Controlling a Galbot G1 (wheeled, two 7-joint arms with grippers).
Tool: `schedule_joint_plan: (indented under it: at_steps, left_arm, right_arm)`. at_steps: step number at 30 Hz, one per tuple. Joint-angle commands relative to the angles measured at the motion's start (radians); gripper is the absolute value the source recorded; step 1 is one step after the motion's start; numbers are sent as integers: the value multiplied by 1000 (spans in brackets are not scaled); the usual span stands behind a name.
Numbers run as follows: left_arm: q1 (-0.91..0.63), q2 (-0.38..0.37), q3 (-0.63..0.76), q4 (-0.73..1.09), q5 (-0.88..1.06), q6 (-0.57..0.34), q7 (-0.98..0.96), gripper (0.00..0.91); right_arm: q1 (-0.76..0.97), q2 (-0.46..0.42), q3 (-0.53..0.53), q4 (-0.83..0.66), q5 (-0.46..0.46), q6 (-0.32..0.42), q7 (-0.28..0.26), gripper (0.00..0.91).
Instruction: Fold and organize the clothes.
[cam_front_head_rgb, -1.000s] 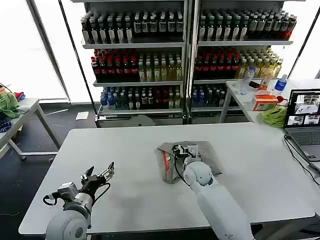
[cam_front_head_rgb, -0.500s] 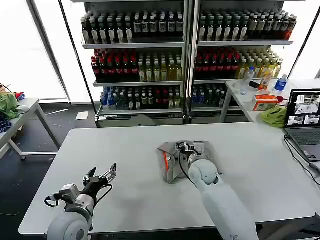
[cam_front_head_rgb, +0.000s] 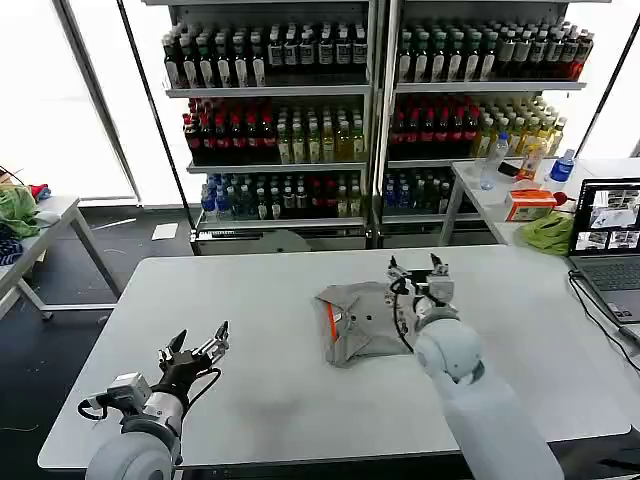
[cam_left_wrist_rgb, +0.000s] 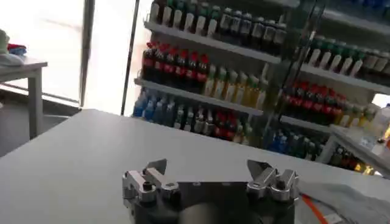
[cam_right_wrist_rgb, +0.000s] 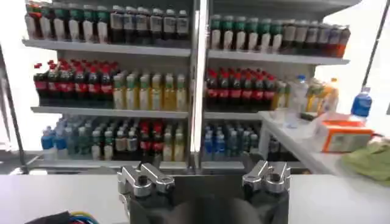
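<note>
Your right end effector (cam_front_head_rgb: 417, 268) hangs open and empty, raised just above the far right edge of the shirt (cam_front_head_rgb: 362, 321). That grey shirt lies folded in a rough bundle near the middle of the worktop (cam_front_head_rgb: 250, 300), its orange-red trim showing on the left side. Your left end effector (cam_front_head_rgb: 200, 352) is open too, empty, held over the near left part of the worktop, well apart from the shirt.

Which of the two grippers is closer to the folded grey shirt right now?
The right gripper, open just past the shirt's far right corner. The left gripper, also open, sits well away near the table's front left.
</note>
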Motion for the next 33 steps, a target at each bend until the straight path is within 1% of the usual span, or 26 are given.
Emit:
schedule_joint_plan:
  at_steps: [1, 3, 6, 10, 11, 14, 16, 22, 28, 33]
  left_arm:
    - [22, -21, 13, -53, 140, -37, 23, 907]
    - [22, -21, 20, -59, 197, -48, 37, 907]
    - [24, -14, 23, -70, 218, -52, 44, 907]
    - [19, -6, 23, -63, 235, -57, 47, 907]
    - [18, -4, 23, -60, 239, -58, 48, 907]
    - [13, -1, 17, -46, 238, -67, 46, 907]
    - [8, 0, 5, -46, 246, -25, 47, 907]
    - [9, 15, 0, -26, 220, -29, 38, 907]
    - [-9, 20, 11, -13, 220, -28, 37, 907]
    - [-17, 25, 22, 3, 219, -28, 38, 907]
  right_arm:
    - [-333, -65, 284, 305, -82, -30, 3, 907]
    - [-374, -58, 344, 337, -79, -28, -1, 907]
    - [-419, -59, 386, 374, -82, -28, -4, 907]
    - [-452, -63, 403, 392, -89, -31, -4, 907]
    - [-456, -64, 405, 392, -88, -33, 3, 907]
    - [-456, -68, 399, 385, -84, -34, 9, 907]
    - [-458, -70, 392, 385, -84, -34, 12, 907]
    - [-455, -76, 363, 376, -89, -35, 16, 907]
    - [-450, -105, 342, 357, -94, -35, 13, 907]
    - [-452, -151, 326, 343, -63, -35, 6, 907]
